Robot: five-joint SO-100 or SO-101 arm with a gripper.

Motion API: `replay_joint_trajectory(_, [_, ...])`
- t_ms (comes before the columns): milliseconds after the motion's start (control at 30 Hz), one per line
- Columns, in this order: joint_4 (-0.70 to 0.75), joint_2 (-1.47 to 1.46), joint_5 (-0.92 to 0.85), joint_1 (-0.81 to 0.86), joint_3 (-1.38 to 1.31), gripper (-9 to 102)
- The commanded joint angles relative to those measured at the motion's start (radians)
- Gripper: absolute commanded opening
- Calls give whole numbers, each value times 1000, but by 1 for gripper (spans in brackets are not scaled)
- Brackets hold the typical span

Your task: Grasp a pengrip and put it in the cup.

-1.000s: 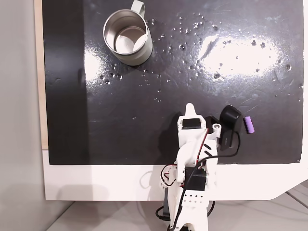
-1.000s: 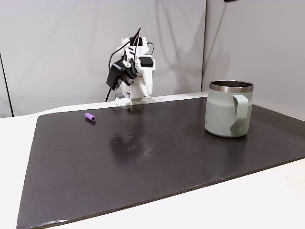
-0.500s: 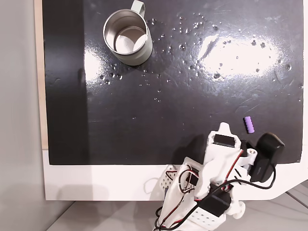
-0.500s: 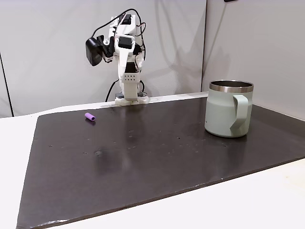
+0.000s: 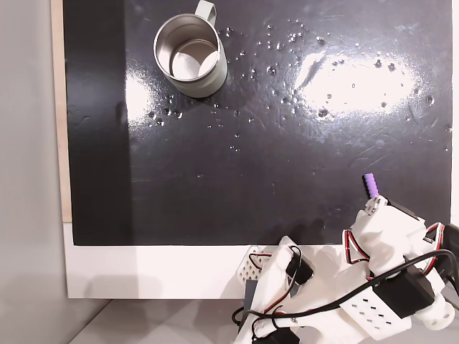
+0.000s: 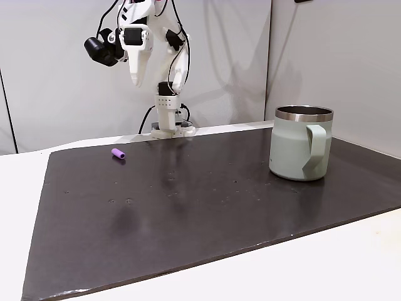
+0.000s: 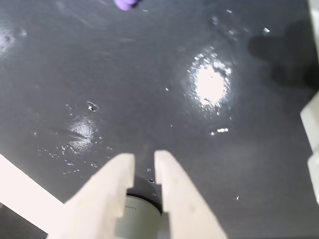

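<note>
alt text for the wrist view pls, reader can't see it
Two pale gripper fingers rise from the bottom edge, a narrow gap between them, empty, over a glossy black mat with glare spots. A sliver of the purple pengrip sits at the top edge.

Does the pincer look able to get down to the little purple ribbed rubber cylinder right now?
Probably yes. The purple ribbed cylinder lies alone on the bare black mat, with the steel mug far across it. The pincer hangs high above, so a descent looks unobstructed.
</note>
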Motion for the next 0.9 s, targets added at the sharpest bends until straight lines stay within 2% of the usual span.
replay_joint_trajectory(0, [23, -12, 41, 6, -78, 0])
replay_joint_trajectory(267, [-34, -138, 121, 49, -75, 0])
replay_joint_trajectory(300, [-35, -155, 133, 49, -78, 3])
replay_joint_trajectory(400, [-46, -195, 169, 37, -80, 23])
replay_joint_trajectory(500, [-74, -224, 195, 34, -78, 29])
replay_joint_trajectory(700, [-110, -305, 199, 26, -74, 29])
replay_joint_trajectory(867, [-202, -347, 189, 43, -15, 29])
